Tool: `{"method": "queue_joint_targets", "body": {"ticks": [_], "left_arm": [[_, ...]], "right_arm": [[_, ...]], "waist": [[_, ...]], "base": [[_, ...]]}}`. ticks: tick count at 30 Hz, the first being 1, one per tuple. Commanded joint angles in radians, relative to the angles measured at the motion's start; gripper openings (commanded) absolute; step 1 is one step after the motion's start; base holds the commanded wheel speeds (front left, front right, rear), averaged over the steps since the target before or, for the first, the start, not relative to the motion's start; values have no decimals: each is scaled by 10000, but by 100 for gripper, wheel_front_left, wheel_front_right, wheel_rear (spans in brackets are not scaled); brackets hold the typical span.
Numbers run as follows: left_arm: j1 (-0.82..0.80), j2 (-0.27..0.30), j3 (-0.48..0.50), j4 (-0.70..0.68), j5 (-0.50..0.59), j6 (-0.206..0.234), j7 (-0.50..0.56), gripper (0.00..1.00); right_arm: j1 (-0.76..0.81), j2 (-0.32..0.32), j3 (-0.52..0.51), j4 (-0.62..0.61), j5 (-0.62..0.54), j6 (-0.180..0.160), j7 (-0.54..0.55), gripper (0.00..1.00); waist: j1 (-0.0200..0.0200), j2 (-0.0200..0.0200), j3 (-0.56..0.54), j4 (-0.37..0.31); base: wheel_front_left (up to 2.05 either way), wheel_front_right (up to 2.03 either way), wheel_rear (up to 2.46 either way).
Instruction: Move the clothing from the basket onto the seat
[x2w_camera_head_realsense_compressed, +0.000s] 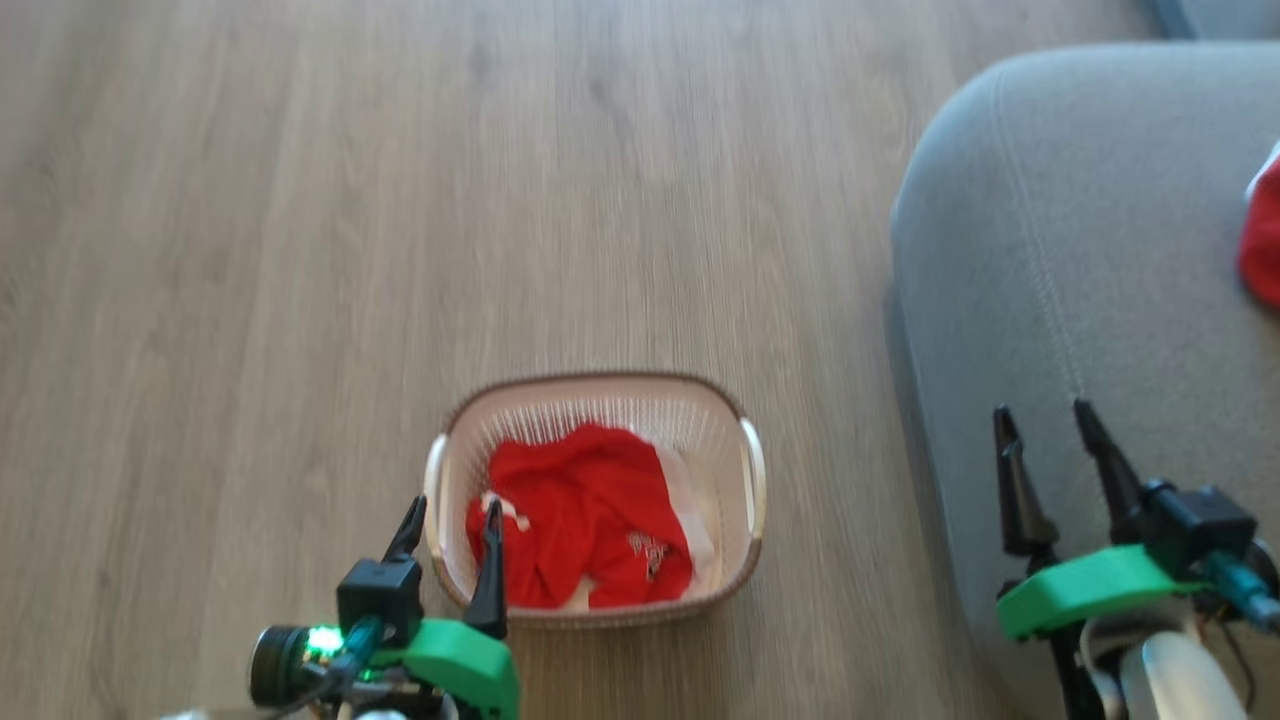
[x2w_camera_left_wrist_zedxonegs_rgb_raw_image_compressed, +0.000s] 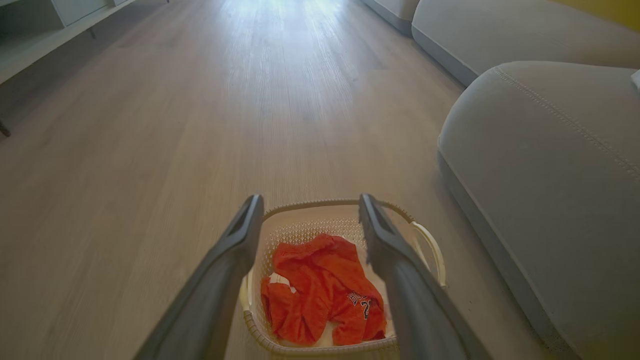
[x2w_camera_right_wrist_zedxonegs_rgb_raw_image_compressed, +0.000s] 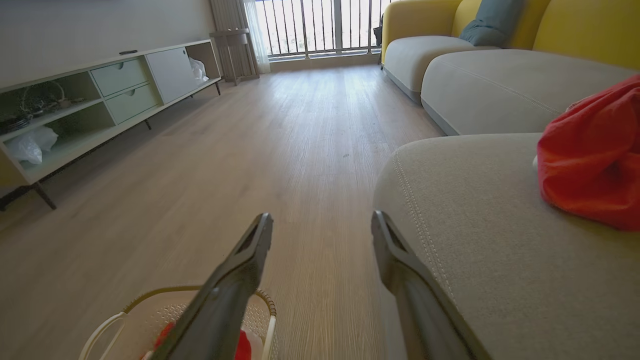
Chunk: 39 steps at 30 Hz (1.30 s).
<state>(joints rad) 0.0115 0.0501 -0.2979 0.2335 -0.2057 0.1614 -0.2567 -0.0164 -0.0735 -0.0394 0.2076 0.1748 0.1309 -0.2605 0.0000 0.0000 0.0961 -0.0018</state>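
The left end effector (x2w_camera_head_realsense_compressed: 453, 505) is hanging open and empty. The red clothing (x2w_camera_head_realsense_compressed: 590, 510) is lying bunched just ahead of and below it, inside the basket (x2w_camera_head_realsense_compressed: 600, 405) on the floor (x2w_camera_head_realsense_compressed: 250, 250). The right end effector (x2w_camera_head_realsense_compressed: 1042, 410) is also standing open and empty above the seat (x2w_camera_head_realsense_compressed: 1080, 250), with another red garment (x2w_camera_head_realsense_compressed: 1262, 240) resting further to its right. A good pick is probably calling for lowering onto the highest fold, staying clear of the rim and pinching deep.

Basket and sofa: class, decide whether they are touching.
Apart. The head view shows a strip of wooden floor between the basket and the sofa.
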Motion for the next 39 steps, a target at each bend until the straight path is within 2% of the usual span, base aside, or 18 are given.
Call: {"method": "queue_joint_targets", "body": {"ticks": [1,3,12,18,20,23,30,33,39], "left_arm": [[-839,1,92,153,-37,-18,-51,100],[-1009,1,3,381,-39,-54,-51,100],[-3293,1,-851,2514,182,-344,-51,100],[-5436,1,-1676,4706,597,-432,-51,100],[-5747,1,-1743,4996,623,-436,-51,100],[-6970,1,-2090,5983,562,-788,-51,100],[-9040,97,-2298,8552,892,-1003,-51,100],[-9653,170,-2192,9615,716,-1324,45,100],[-10363,284,-2246,10338,665,-1429,355,100]], "right_arm": [[-639,-230,78,-414,-131,-2,-13,100],[-702,-257,75,-434,-147,-2,-13,100],[-1419,-317,-324,-907,-120,-2,-13,100],[-1840,-129,-326,-1315,17,-2,-13,100],[-1886,-104,-325,-1385,36,-2,-13,100],[-2106,-23,-260,-1591,179,-2,-13,100],[-2494,158,-98,-2043,404,-2,-13,100],[-2633,209,100,-1991,722,-2,-13,100],[-2562,229,221,-1968,1198,-2,-13,100]], "waist": [[0,0,967,-148],[0,0,1247,-189],[0,0,4163,-491],[0,0,6071,-788],[0,0,6323,-853],[0,0,7297,-1103],[0,0,8593,-1715],[0,0,8952,-2060],[0,0,9258,-2405]], "base": [[0,0,0],[0,0,0],[0,0,0],[0,0,0],[0,0,0],[0,0,0],[0,0,0],[0,0,0],[0,0,0]]}}
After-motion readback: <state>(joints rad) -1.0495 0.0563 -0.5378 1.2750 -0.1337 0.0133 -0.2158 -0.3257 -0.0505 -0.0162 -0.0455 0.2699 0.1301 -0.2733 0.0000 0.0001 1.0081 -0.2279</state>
